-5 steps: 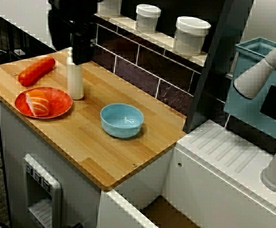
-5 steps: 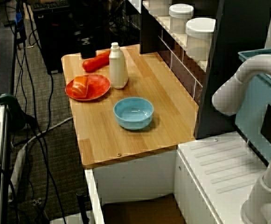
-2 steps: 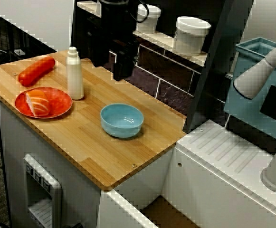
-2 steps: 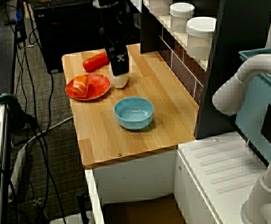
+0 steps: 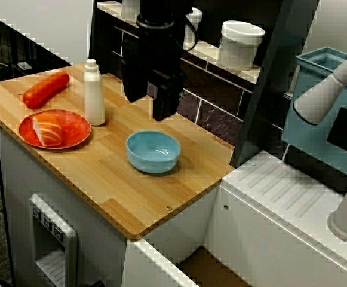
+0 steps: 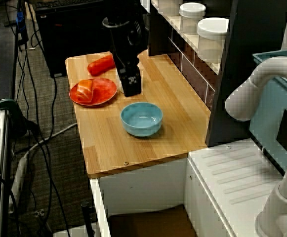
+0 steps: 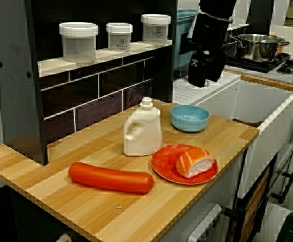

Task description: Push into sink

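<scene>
White jug (image 7: 142, 129), red sausage (image 7: 111, 177), red plate (image 7: 165, 165) (salmon sushi (image 7: 194, 162) on it), three shelf jars (image 7: 78, 42).

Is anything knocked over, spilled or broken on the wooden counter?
Nothing stands out. The white bottle stands upright, the blue bowl sits level and empty, the sushi rests on its red plate, and the sausage lies flat. No spills show.

Below the matt black end effector (image 5: 151, 103), the counter (image 5: 101, 173) is smooth pale wood. Beneath it sits a glossy blue bowl (image 5: 153, 151); beside it, a matt cream plastic bottle (image 5: 93, 92).
</scene>
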Available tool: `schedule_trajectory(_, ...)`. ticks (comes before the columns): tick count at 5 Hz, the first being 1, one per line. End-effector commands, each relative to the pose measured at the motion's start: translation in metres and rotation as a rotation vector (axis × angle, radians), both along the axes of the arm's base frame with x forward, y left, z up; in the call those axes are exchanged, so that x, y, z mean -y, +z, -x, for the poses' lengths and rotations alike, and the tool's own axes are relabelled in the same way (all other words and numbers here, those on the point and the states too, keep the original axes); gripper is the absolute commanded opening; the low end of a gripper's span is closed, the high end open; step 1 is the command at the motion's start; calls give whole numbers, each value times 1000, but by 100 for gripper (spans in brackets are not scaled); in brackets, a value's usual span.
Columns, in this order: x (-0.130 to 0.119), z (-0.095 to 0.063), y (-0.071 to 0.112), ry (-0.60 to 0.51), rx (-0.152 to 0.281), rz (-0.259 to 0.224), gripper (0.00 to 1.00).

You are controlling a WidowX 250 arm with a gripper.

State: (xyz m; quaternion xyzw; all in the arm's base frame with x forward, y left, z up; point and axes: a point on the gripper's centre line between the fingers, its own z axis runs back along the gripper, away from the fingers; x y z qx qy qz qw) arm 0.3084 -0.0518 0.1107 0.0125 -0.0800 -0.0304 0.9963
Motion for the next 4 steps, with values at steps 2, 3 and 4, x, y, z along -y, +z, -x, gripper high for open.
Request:
schedule_trajectory(2, 21, -10, -17, 1, 15, 20, 100)
schedule_trajectory(3, 22, -9, -31, -5, 25, 9, 100)
schedule_trajectory(4, 19, -10, -43, 5, 17, 5, 100)
